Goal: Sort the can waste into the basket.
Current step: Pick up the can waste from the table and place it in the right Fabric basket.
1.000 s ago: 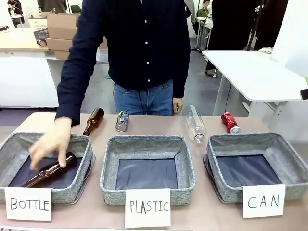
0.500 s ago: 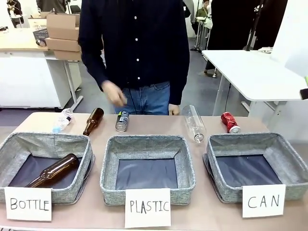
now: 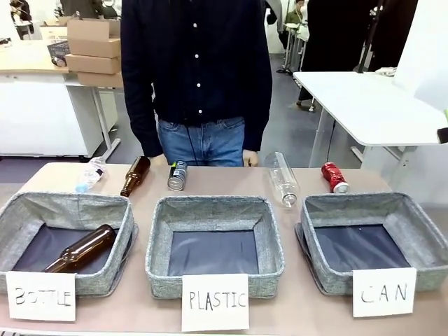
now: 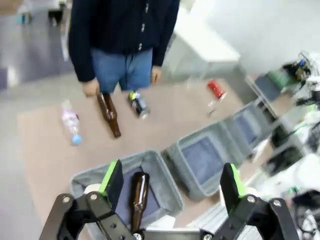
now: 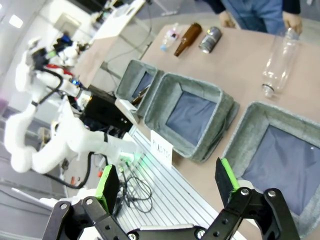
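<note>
Two cans lie on the table's far side: a dark can (image 3: 177, 176) behind the middle basket and a dented red can (image 3: 334, 177) behind the grey "CAN" basket (image 3: 371, 203) at the right, whose dark inside holds nothing. In the left wrist view, the dark can (image 4: 139, 104) and red can (image 4: 216, 89) lie far below my open left gripper (image 4: 170, 180), with the CAN basket (image 4: 246, 126) off to the right. My right gripper (image 5: 166, 179) is open high above the CAN basket (image 5: 260, 112); the dark can (image 5: 210, 39) lies far off.
The "PLASTIC" basket (image 3: 213, 206) stands in the middle. The "BOTTLE" basket (image 3: 70, 203) at left holds a brown bottle (image 3: 78, 249). Another brown bottle (image 3: 136, 175), a crushed plastic bottle (image 3: 91, 173) and a clear bottle (image 3: 282, 179) lie on the table. A person (image 3: 199, 77) stands at the far edge.
The person's hand has let go of the brown bottle in the BOTTLE basket and drawn back to the body. The crushed plastic bottle has come into view. Both grippers stay open.
</note>
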Tool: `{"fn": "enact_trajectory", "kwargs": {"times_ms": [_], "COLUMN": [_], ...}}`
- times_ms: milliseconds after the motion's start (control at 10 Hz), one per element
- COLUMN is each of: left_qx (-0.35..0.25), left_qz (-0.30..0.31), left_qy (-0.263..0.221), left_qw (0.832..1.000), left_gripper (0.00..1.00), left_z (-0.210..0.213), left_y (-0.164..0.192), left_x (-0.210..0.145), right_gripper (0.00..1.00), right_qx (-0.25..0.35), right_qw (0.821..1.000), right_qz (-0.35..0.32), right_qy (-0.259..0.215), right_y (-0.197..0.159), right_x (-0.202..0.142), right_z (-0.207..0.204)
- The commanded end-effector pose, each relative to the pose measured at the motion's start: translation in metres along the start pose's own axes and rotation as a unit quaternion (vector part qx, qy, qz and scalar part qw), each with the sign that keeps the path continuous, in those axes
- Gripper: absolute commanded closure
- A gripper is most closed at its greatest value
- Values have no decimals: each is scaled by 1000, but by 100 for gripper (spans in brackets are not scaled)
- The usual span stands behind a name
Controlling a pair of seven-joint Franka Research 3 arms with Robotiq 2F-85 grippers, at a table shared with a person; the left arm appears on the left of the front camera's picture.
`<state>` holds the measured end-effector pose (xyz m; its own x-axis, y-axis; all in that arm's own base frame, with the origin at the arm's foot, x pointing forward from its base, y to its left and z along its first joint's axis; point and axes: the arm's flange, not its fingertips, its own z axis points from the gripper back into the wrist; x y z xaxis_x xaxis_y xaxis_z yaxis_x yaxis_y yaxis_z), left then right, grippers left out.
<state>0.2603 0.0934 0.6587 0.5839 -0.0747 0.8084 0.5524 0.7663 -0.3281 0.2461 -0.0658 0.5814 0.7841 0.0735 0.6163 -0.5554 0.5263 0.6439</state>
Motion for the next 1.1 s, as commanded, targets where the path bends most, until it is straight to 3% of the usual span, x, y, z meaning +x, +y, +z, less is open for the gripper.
{"fn": "enact_trajectory", "kwargs": {"times_ms": [0, 100, 300, 600, 800, 900, 1000], "left_qx": [37, 23, 41, 87, 52, 65, 65], "left_qz": [-7, -19, -28, 1, 100, 5, 5], "left_qy": [182, 238, 301, 306, 280, 309, 309], "left_qw": [983, 971, 952, 948, 953, 949, 949], "left_gripper": [0, 0, 0, 0, 0, 0, 0], "left_z": [-154, -211, -310, -431, -445, -452, -452], "left_y": [18, 12, -8, -35, -19, -31, -31], "left_x": [145, 165, 175, 152, 120, 139, 139], "right_gripper": [0, 0, 0, 0, 0, 0, 0], "right_qx": [8, 8, 8, 8, 8, 8, 8], "right_qw": [1000, 1000, 1000, 1000, 1000, 1000, 1000], "right_qz": [11, 11, 11, 11, 11, 11, 11], "right_qy": [-8, -8, -8, -8, -8, -8, -8], "right_y": [0, 0, 0, 0, 0, 0, 0], "right_x": [2, 2, 2, 2, 2, 2, 2], "right_z": [-1, -1, -1, -1, -1, -1, -1]}}
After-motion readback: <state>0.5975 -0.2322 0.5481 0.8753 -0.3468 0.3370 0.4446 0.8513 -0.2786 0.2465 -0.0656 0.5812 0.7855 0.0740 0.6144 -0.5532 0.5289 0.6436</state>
